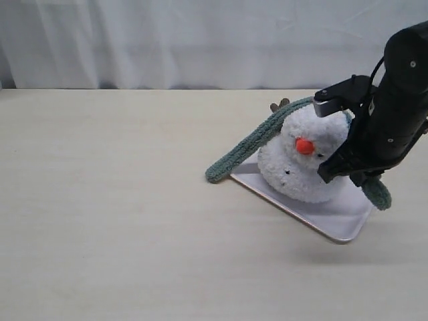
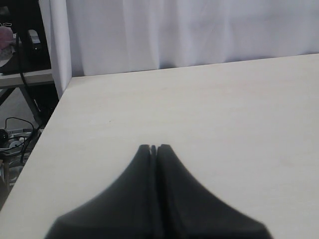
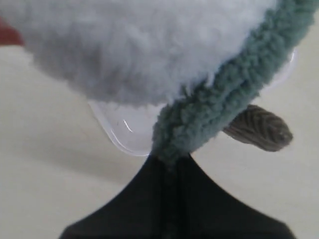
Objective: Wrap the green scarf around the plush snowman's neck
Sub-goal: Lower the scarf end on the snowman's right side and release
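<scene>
The plush snowman (image 1: 302, 164) sits on a pale tray (image 1: 338, 219), its orange nose (image 1: 305, 146) facing the camera. The green scarf (image 1: 249, 144) runs from the table at the snowman's left up behind its head; its other end (image 1: 378, 192) hangs low at the right. My right gripper (image 3: 172, 158) is shut on the green scarf (image 3: 234, 94) close against the white plush snowman (image 3: 144, 45), with a brown twig arm (image 3: 259, 128) beside it. In the exterior view its fingertips show just above the scarf's hanging end. My left gripper (image 2: 154, 148) is shut and empty over bare table.
A white curtain (image 1: 200, 40) hangs along the table's far edge. The left wrist view shows the table's corner edge (image 2: 60, 99) with cables and equipment beyond it. A second brown twig arm (image 1: 279, 105) pokes up behind the scarf.
</scene>
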